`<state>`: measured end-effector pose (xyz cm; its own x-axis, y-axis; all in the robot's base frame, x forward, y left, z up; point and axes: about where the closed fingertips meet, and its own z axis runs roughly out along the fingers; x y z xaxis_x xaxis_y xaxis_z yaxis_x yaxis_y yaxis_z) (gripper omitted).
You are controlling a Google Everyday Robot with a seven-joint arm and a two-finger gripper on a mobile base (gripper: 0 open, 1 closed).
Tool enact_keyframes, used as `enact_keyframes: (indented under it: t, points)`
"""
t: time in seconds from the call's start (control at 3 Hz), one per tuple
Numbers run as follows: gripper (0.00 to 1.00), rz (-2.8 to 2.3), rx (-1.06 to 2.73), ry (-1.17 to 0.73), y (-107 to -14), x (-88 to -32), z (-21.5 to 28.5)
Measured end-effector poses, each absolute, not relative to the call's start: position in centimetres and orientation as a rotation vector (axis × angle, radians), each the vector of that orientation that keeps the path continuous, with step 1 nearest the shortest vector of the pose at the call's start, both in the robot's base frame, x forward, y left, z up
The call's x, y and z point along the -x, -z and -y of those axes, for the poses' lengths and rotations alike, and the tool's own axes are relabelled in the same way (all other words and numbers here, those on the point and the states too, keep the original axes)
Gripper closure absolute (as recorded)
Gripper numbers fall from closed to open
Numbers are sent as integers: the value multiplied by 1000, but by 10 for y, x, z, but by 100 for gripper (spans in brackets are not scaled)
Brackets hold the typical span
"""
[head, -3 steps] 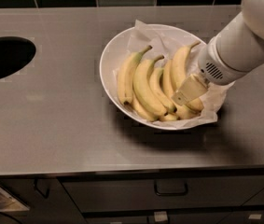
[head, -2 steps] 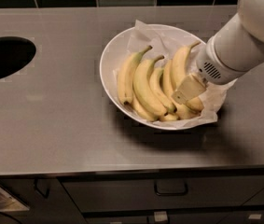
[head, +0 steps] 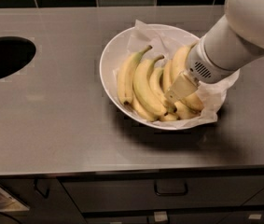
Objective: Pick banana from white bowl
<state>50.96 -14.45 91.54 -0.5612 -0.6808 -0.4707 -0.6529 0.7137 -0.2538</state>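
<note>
Barely anything has shifted: the arm has edged slightly left. The gripper (head: 180, 87) sits low in the bowl (head: 106, 66), its tan tip down among the fruit, and it is not closed on anything. The banana (head: 179, 62), thick, smooth and yellow, is the rightmost of several. It lies directly under and up-right of the gripper, with its long curve running from the far rim toward the near one. Crumpled paper (head: 143, 34) lines the glossy bowl, which stands on a brushed steel counter (head: 52, 115).
</note>
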Motion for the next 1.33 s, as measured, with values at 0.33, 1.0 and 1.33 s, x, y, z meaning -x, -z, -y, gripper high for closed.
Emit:
enact_keyframes:
  t: [0.33, 1.0, 1.33]
  points:
    - [32, -2361, 1001, 64, -913, -515, 141]
    - [38, -2352, 959, 70, -909, -520, 144]
    - [39, -2347, 912, 110, -905, -524, 147]
